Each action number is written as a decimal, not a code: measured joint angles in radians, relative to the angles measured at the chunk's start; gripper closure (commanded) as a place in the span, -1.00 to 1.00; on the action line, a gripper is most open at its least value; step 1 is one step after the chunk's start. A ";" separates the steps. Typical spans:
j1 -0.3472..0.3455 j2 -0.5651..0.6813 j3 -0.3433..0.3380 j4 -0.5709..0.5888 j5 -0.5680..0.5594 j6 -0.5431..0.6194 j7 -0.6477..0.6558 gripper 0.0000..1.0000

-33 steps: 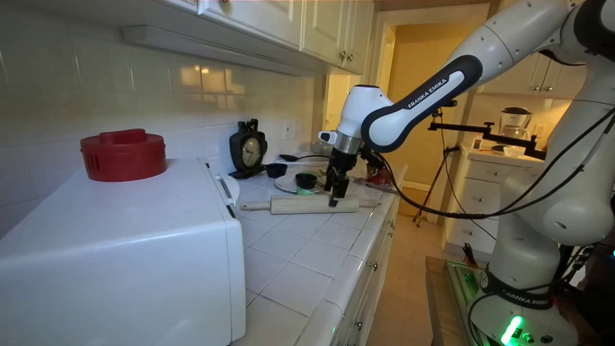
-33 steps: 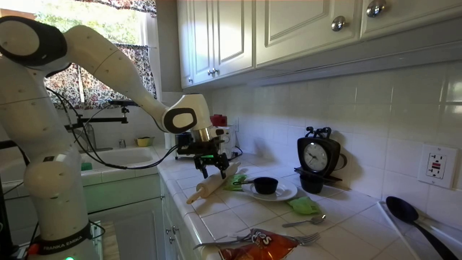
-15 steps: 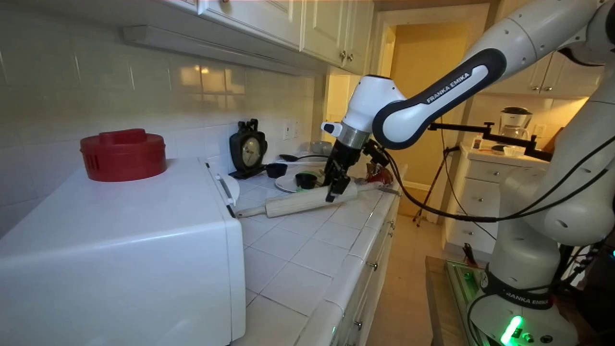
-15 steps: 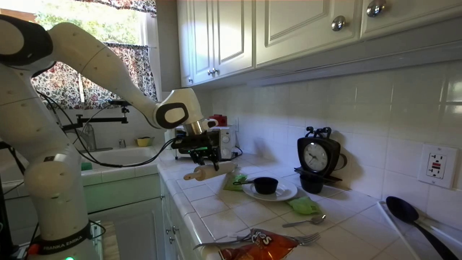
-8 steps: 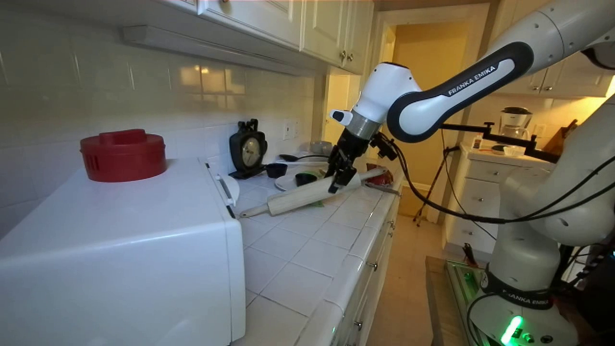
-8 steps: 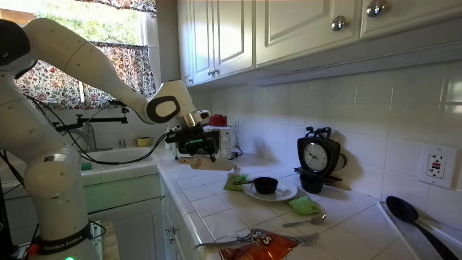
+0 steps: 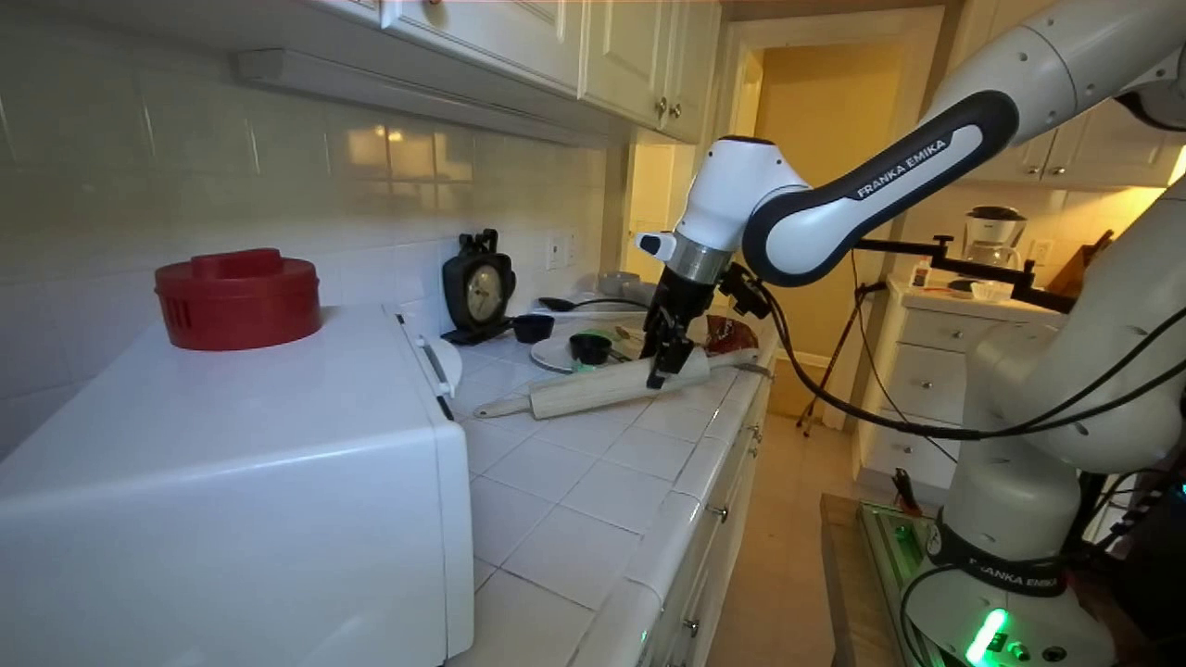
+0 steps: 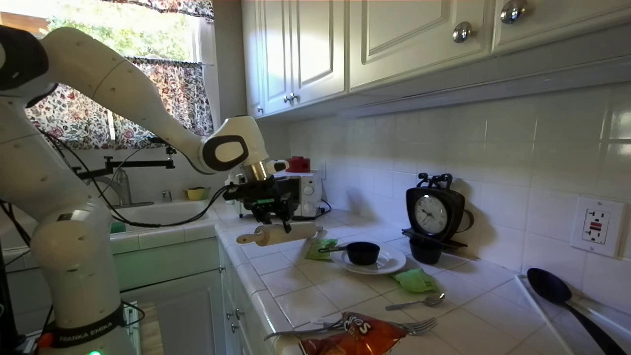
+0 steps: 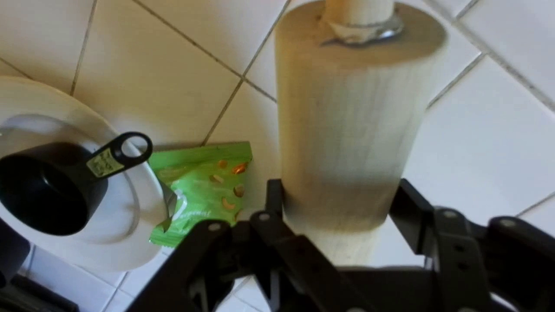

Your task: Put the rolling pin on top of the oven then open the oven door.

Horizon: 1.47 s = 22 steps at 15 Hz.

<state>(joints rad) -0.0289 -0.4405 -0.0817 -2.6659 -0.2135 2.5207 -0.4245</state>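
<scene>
The pale wooden rolling pin (image 7: 593, 389) hangs tilted over the tiled counter, its end away from the oven raised; whether its oven-side end touches the tiles I cannot tell. My gripper (image 7: 656, 369) is shut around the pin's barrel. In the wrist view, the fingers press both sides of the rolling pin (image 9: 347, 130), which runs between them. The white oven (image 7: 232, 519) fills the near left of an exterior view and stands behind the gripper (image 8: 275, 224) in an exterior view. Only the edge of the oven door (image 7: 456, 556) shows there; elsewhere the arm mostly hides it.
A red round container (image 7: 238, 299) sits on the oven top. Beside the pin lie a green packet (image 8: 323, 249) and a white plate (image 8: 389, 264) holding a black cup (image 8: 363, 253). A clock (image 8: 431, 214) stands near the wall. Cabinets (image 7: 500, 37) overhang the counter.
Lying ungripped flat on the counter earlier, the pin has been lifted and tilted with its far end up. In the last half second the gripper and pin sank a little and levelled somewhat.
</scene>
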 measured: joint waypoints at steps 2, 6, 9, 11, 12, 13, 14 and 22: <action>-0.012 0.017 0.008 0.005 -0.016 -0.047 0.026 0.22; -0.018 0.062 0.012 0.020 -0.024 -0.091 0.057 0.22; -0.019 0.100 0.012 0.038 -0.024 -0.104 0.076 0.22; -0.020 0.122 0.012 0.055 -0.024 -0.110 0.086 0.22; -0.021 0.131 0.012 0.064 -0.024 -0.114 0.091 0.22; -0.021 0.139 0.012 0.074 -0.024 -0.119 0.095 -0.21; -0.021 0.146 0.012 0.082 -0.024 -0.126 0.098 -0.70; -0.021 0.179 0.013 0.129 -0.024 -0.139 0.112 -1.00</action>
<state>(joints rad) -0.0495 -0.2617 -0.0686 -2.5369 -0.2374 2.3822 -0.3123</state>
